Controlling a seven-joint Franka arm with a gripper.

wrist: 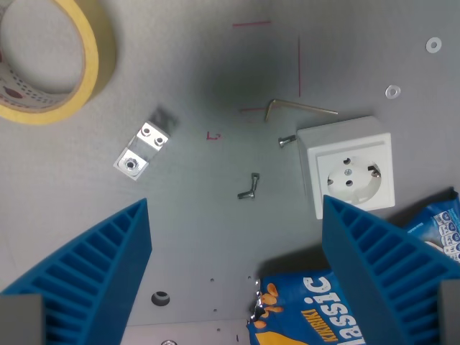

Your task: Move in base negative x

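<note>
Blue jaws spread wide, empty, grey table and part of a snack bag between, socket near right edge

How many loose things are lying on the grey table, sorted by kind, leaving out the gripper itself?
Tape roll: 1
Metal bracket: 1
Allen key: 1
Screws: 3
Washers: 2
Socket: 1
Snack bag: 1
Total: 10
</note>
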